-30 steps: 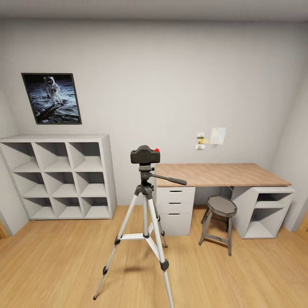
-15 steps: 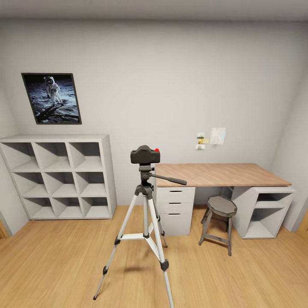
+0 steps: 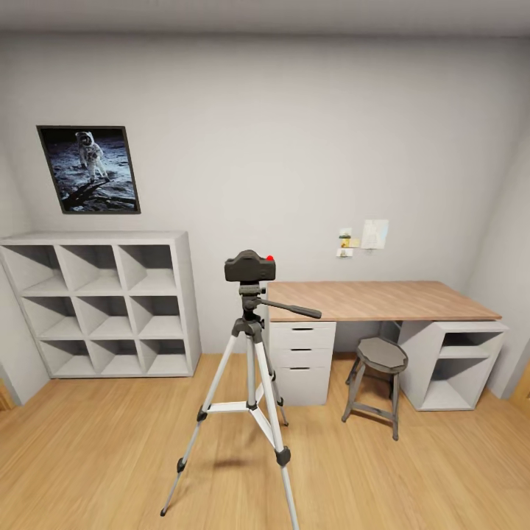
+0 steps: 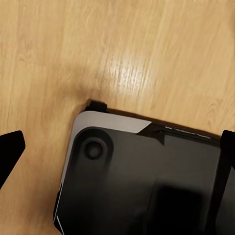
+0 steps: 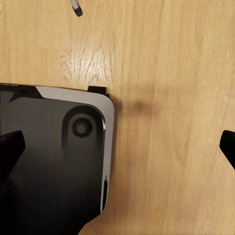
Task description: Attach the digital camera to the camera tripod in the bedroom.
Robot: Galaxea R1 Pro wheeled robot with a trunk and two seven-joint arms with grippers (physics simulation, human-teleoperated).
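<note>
The digital camera (image 3: 249,267), black with a red button on top, sits on the dark grey head of the camera tripod (image 3: 252,368). The tripod stands on the wood floor in the middle of the bedroom, in front of the desk, its long black handle (image 3: 292,308) pointing right. My left gripper (image 4: 117,152) is open, fingertips far apart, hanging over the floor and my own dark base (image 4: 147,181). My right gripper (image 5: 117,147) is open the same way, above the floor and the base's corner (image 5: 54,156). Neither holds anything.
A white cube shelf (image 3: 103,305) stands at the left wall under an astronaut poster (image 3: 88,169). A wood-topped desk (image 3: 375,298) with drawers runs along the right, with a grey metal stool (image 3: 379,368) before it. A small grey tip (image 5: 75,7) lies on the floor beyond my base.
</note>
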